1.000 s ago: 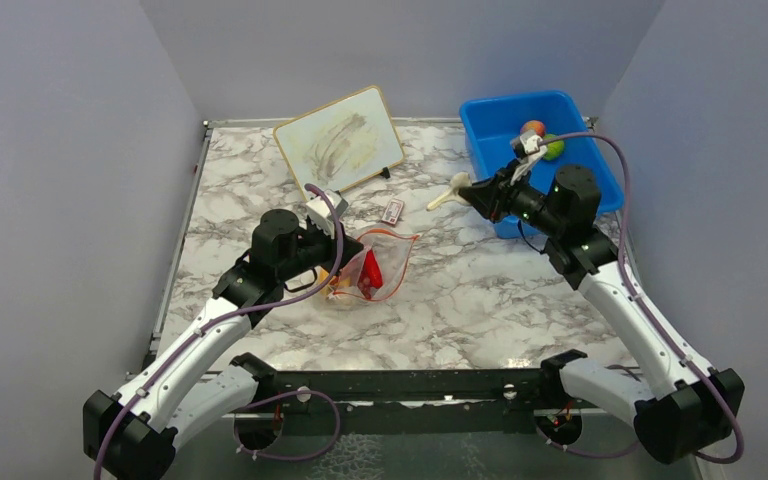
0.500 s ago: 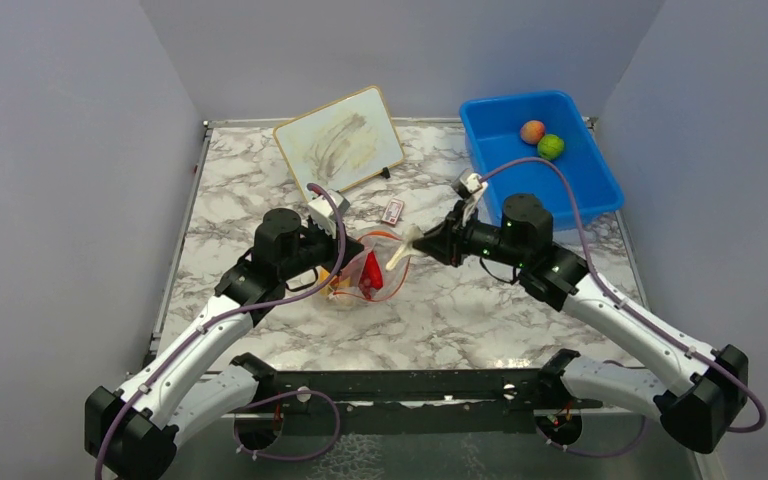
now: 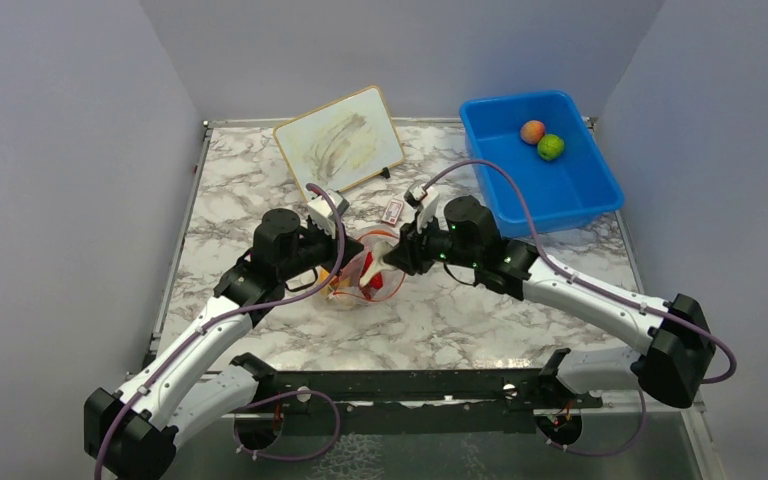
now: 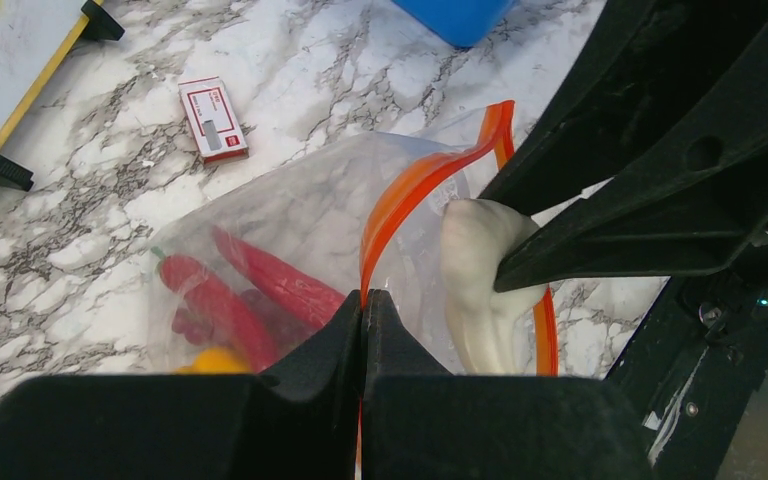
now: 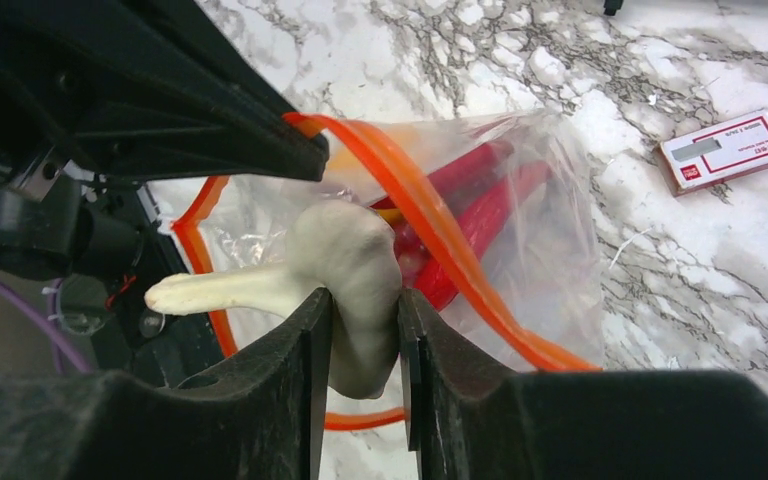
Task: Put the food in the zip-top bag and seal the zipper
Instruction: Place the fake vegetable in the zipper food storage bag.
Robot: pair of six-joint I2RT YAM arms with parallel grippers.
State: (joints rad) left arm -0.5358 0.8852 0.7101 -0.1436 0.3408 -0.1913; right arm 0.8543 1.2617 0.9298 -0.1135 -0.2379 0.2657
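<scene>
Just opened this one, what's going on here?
The left hand pinches the red-orange zipper strip of the clear plastic zip-top bag, holding its mouth open on the marble table. The right hand grips a white toy garlic bulb right at that opening, not yet released. A red toy chili already lies inside. A peach-coloured fruit and a green round fruit sit in the blue plastic bin.

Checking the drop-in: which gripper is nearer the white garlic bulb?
Right. The right gripper grips the white garlic bulb at the mouth of the zip-top bag; the left gripper pinches the zipper just beside it.
</scene>
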